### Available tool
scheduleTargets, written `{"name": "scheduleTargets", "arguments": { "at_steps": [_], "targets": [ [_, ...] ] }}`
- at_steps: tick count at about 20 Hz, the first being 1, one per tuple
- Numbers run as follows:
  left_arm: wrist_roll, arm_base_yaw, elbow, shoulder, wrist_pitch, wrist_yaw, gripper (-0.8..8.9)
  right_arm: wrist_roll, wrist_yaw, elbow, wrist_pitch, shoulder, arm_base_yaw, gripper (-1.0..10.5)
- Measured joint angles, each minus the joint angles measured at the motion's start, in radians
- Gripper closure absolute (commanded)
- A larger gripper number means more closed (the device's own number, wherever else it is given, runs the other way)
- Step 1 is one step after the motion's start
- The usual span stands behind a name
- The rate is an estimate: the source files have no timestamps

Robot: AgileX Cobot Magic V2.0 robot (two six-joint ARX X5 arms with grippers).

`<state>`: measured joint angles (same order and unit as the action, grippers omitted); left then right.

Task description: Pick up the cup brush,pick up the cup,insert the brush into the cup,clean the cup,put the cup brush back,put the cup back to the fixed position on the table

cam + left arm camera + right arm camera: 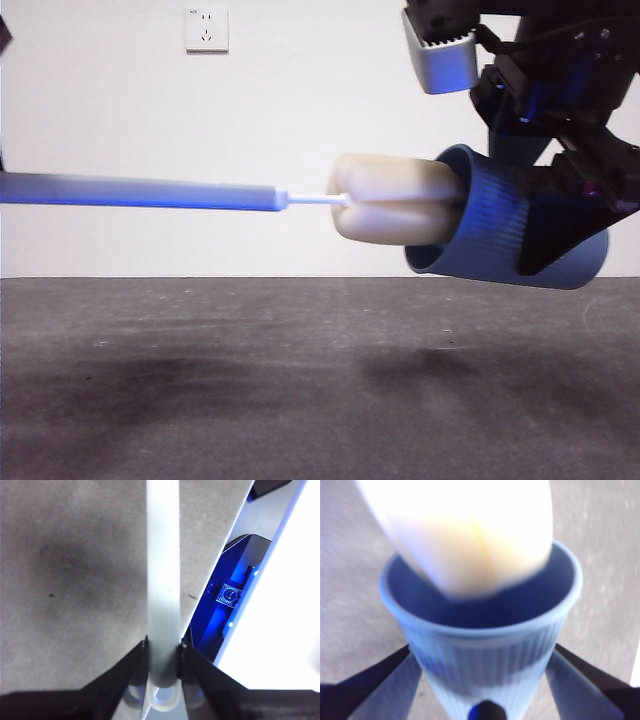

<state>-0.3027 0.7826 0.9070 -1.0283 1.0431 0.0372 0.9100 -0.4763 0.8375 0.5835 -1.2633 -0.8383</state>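
The cup brush (pixel 200 194) lies level in the air, its grey handle reaching in from the left and its cream sponge head (pixel 395 198) partly inside the mouth of the cup (pixel 500 225). The blue ribbed cup is held on its side above the table (pixel 300 380), mouth to the left. My right gripper (pixel 570 220) is shut on the cup (pixel 485 650), with the sponge head (pixel 470 535) entering its rim. My left gripper (pixel 163 652) is shut on the brush handle (pixel 163 580) near its looped end.
A white wall socket (pixel 206 29) is on the back wall. The right arm's dark body and a pale housing (pixel 440 55) fill the upper right. In the left wrist view a blue-lit device (pixel 230 595) stands beyond the table's edge.
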Motion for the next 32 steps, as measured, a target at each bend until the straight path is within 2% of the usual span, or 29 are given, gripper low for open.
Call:
{"name": "scheduleTargets", "arguments": {
  "at_steps": [8,14,17,22,24,32],
  "targets": [
    [0.046,0.051,0.000,-0.094,-0.100,0.019,8.22,0.005,-0.025,0.000,-0.049,-0.093,-0.095,9.6],
    [0.114,0.072,0.000,-0.132,-0.179,0.037,8.22,0.012,-0.034,0.000,-0.090,-0.132,-0.150,9.6],
    [0.131,0.072,0.000,-0.130,-0.137,0.032,8.22,0.014,-0.055,0.000,-0.090,-0.132,-0.152,9.6],
    [0.140,0.071,0.000,-0.071,0.072,-0.008,8.22,0.015,-0.069,0.000,-0.077,-0.132,-0.153,9.6],
    [0.142,0.071,0.000,-0.036,0.110,-0.009,8.22,0.015,-0.069,0.000,-0.076,-0.132,-0.153,9.6],
    [0.143,0.071,0.000,-0.026,0.026,-0.006,8.22,0.015,-0.070,0.000,-0.076,-0.132,-0.155,9.6]
  ]
}}
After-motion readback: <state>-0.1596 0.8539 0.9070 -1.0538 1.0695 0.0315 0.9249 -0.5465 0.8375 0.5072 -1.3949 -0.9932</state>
